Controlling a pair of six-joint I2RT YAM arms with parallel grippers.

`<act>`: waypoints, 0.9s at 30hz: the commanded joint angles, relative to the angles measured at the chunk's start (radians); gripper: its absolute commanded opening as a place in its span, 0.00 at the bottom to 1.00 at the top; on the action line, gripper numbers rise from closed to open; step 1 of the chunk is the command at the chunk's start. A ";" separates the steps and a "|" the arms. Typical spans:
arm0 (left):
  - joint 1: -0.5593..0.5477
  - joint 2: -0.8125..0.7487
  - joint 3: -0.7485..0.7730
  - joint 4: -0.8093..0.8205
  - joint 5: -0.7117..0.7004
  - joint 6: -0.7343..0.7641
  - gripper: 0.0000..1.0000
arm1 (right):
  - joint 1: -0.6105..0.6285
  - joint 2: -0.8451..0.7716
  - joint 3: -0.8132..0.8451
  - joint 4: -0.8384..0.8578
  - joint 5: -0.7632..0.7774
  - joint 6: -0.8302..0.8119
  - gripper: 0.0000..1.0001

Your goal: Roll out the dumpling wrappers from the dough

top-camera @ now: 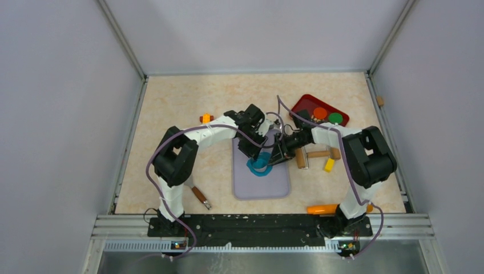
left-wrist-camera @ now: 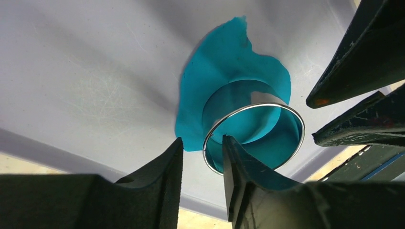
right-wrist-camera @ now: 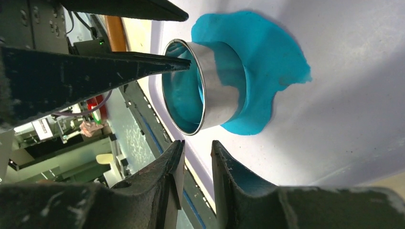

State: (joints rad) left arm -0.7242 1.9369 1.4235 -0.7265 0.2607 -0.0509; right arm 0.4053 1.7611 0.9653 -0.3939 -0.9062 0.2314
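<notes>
Lying flat on the lavender mat [left-wrist-camera: 95, 71] is the teal dough [left-wrist-camera: 229, 57], with a round metal cutter [left-wrist-camera: 258, 102] standing on it. The left jaws are apart, one on each side of the cutter's wall, maybe just touching it. The right jaws sit nearby, a little apart, holding nothing.

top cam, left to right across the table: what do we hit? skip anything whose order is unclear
orange block → lavender mat → wooden roller → tan block at the right rail
</notes>
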 commanded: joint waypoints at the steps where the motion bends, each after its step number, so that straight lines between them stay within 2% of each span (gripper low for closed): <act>1: -0.003 -0.085 0.020 -0.010 -0.035 -0.007 0.42 | 0.003 -0.018 0.050 -0.023 -0.028 -0.034 0.30; 4: 0.017 -0.137 -0.018 -0.006 -0.042 -0.043 0.47 | 0.003 -0.006 0.059 -0.011 -0.039 -0.023 0.35; 9: 0.119 -0.263 -0.231 0.152 0.190 -0.095 0.53 | 0.003 0.022 0.061 0.062 -0.085 0.040 0.37; 12: 0.174 -0.247 -0.284 0.207 0.313 -0.129 0.50 | 0.007 0.032 0.059 0.089 -0.075 0.065 0.37; 17: 0.240 -0.188 -0.296 0.248 0.495 -0.148 0.38 | 0.012 0.054 0.047 0.096 -0.050 0.075 0.34; 20: 0.247 -0.191 -0.316 0.291 0.590 -0.136 0.39 | 0.012 0.066 0.049 0.091 -0.048 0.073 0.33; 24: 0.244 -0.154 -0.296 0.277 0.602 -0.134 0.42 | 0.013 0.078 0.057 0.084 -0.037 0.069 0.32; 27: 0.245 -0.108 -0.270 0.253 0.590 -0.139 0.35 | 0.012 0.086 0.056 0.089 -0.033 0.074 0.28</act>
State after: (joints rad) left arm -0.4789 1.7782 1.1156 -0.4881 0.7975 -0.1860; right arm 0.4053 1.8320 0.9855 -0.3325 -0.9432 0.3000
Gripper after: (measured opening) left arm 0.399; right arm 0.304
